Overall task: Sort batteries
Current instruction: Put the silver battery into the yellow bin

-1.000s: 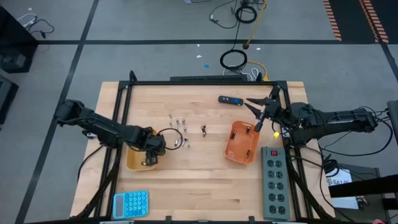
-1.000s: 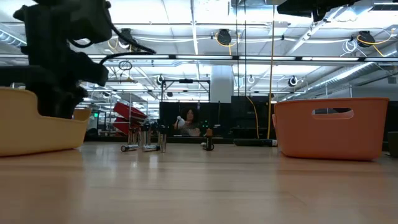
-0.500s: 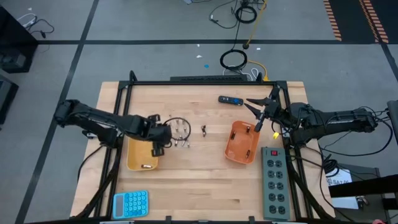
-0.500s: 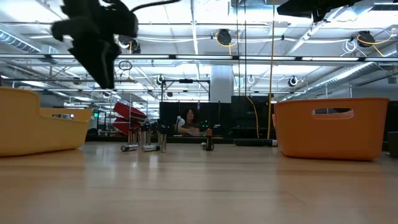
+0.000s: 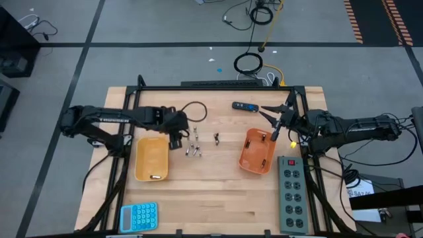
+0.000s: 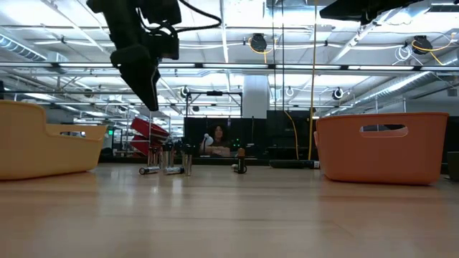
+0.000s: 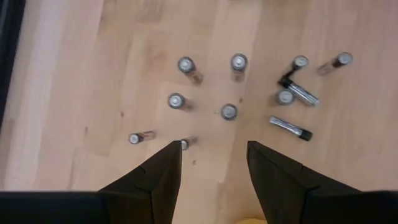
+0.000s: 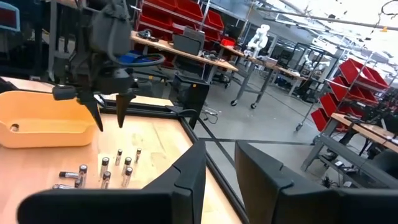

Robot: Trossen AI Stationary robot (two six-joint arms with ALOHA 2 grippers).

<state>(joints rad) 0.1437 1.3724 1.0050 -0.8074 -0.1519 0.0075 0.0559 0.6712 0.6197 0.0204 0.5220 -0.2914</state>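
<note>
Grey floor [image 5: 165, 26], red shelving racks [image 8: 364, 81], bright ceiling lights [image 6: 401, 79].

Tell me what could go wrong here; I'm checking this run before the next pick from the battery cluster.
The batteries stand close together, so the open left gripper coming down might tip neighbours. Toppled cells could roll away across the table. Several already lie flat, which may be harder to grasp.

We see an industrial robotics lab or workshop: red parts bins [image 8: 186, 25] on racks, workbenches [image 8: 186, 53], a white humanoid robot [image 8: 258, 37], ceiling cable reels [image 6: 259, 43], and hazard-striped concrete floor [image 5: 370, 26].
</note>
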